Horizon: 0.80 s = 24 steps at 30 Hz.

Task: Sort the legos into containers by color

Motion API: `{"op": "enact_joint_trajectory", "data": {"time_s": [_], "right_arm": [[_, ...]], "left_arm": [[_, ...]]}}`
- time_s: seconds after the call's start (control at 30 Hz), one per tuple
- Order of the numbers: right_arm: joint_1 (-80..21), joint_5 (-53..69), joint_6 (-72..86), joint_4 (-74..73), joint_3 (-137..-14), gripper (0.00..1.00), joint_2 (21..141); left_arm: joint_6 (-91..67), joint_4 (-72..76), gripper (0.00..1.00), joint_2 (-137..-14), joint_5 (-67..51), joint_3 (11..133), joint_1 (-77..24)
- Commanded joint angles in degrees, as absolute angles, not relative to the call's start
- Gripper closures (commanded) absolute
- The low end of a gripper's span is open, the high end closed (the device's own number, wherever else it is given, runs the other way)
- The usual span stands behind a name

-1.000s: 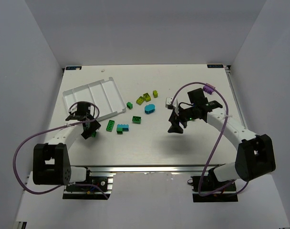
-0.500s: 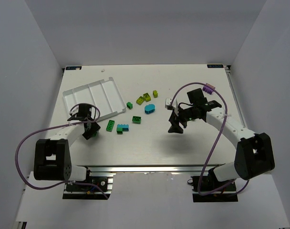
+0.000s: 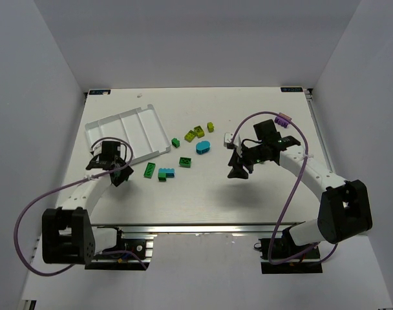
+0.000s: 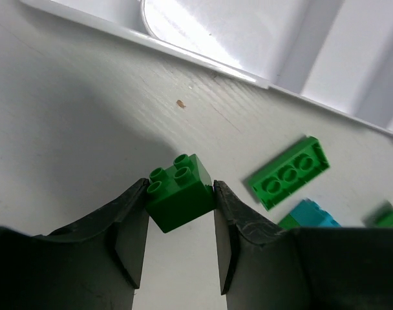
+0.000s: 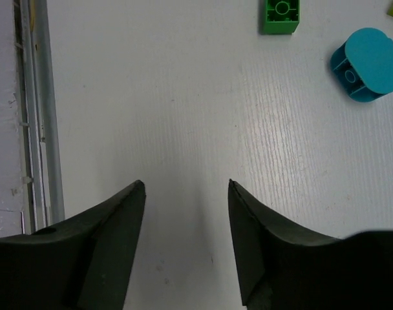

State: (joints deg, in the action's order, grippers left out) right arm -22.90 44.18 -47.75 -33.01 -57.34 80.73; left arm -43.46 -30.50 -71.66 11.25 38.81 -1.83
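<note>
The left gripper (image 4: pixel 180 186) grips one dark green square brick (image 4: pixel 181 201), studs up, just near of the one white tray (image 3: pixel 128 131) — one green plate (image 3: pixel 148 170) right of it lies long axis near-left to far-right — while the right gripper (image 5: pixel 185 185) hangs open, empty, near-right of three yellow-green bricks (image 3: pixel 191 136).

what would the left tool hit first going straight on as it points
Probably the bare table top; only air separates it from the dark green brick in the left tool.
</note>
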Motion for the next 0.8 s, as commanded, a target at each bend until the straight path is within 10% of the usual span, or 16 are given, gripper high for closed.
{"op": "enact_joint_trajectory", "data": {"time_s": [0.0,0.23,0.77], "right_arm": [[-22.85,47.9,-49.22,-34.01,-59.77,0.44,79.19],[-22.85,51.24,-50.01,-35.59,-60.12,0.81,78.66],[-22.85,49.04,-44.38,-31.29,-56.87,0.88,75.94]], "left_arm": [[-42.63,-33.66,0.92,-65.49,11.25,41.04,-1.76],[-40.79,-37.97,0.95,-63.72,14.58,46.14,-1.67],[-31.91,-34.98,0.97,-79.7,12.04,60.46,10.63]]}}
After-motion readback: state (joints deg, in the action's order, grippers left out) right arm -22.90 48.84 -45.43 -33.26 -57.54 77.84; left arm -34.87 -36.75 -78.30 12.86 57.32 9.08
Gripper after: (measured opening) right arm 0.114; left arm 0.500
